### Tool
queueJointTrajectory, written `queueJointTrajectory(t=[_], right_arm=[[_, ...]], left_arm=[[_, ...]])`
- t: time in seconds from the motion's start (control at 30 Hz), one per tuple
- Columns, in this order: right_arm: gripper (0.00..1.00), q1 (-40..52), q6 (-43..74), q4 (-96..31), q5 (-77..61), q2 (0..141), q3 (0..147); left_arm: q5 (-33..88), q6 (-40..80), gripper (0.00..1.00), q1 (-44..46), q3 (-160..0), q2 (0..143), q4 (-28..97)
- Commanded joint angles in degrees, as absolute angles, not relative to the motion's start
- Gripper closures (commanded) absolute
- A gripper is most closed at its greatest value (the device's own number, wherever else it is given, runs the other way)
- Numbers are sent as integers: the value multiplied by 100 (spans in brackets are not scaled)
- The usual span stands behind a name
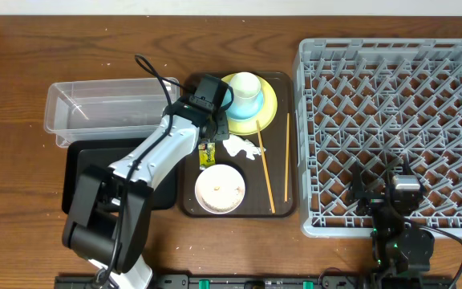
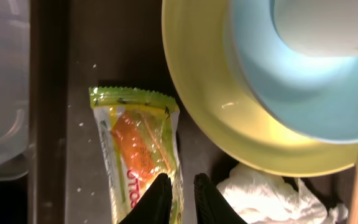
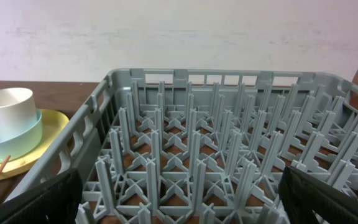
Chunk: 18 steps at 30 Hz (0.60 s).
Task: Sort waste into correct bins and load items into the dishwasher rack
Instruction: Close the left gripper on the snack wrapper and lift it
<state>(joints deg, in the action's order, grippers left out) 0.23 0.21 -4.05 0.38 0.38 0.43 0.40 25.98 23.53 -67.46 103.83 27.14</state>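
The orange-and-green snack wrapper (image 2: 135, 149) (image 1: 207, 155) lies flat on the brown tray. My left gripper (image 2: 182, 186) (image 1: 208, 138) hovers over its lower right edge, jaws a narrow gap apart and holding nothing. Right beside it is the crumpled tissue (image 2: 260, 196) (image 1: 243, 147). The yellow-green plate (image 2: 210, 106) (image 1: 269, 104) carries the light blue bowl (image 2: 272, 81) with the white cup (image 2: 328, 25) (image 1: 247, 84) inside. A white bowl (image 1: 219, 189) and two chopsticks (image 1: 265, 168) rest on the tray. My right gripper (image 3: 179, 199) (image 1: 385, 178) is wide open over the grey dishwasher rack (image 3: 197, 143) (image 1: 391, 120).
The clear tub (image 1: 95, 104) (image 2: 2, 93) sits left of the brown tray (image 1: 191, 201), with the black tray (image 1: 83, 172) in front of it under my left arm. Tiny white specks (image 2: 81, 124) dot the brown tray near the wrapper.
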Motion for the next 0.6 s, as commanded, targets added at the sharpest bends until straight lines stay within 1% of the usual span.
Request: queueJointTrajectory(t=[0.0,0.17,0.2,0.23,0.37,0.43,0.47,0.57], right_arm=[[1,45,38,-425,14,38,32],[1,45,36,-425,16,38,32],[1,45,36,-425,14,38,30],[1,45,36,-425,14,38,32],[1,45,36,-425,14,38,32],[1,45,36,-425,14,38,32],[1,45,36,-425,14,38,32],[1,45,36,-425,14,38,32]], left_arm=[[-75,2733,83,2359,-6611,10637,2646],[-75,2731,83,2359,-6611,10890,2491],[-78,2733,83,2359,-6611,10938,2464],[-78,2731,79,2359,-6611,10989,2438],[-75,2733,78,2359,-6611,11135,2346],[-75,2731,81,2359,-6611,11144,2342],[-78,2731,85,2359,-6611,11144,2342],[-75,2731,94,2355,-6613,11144,2342]])
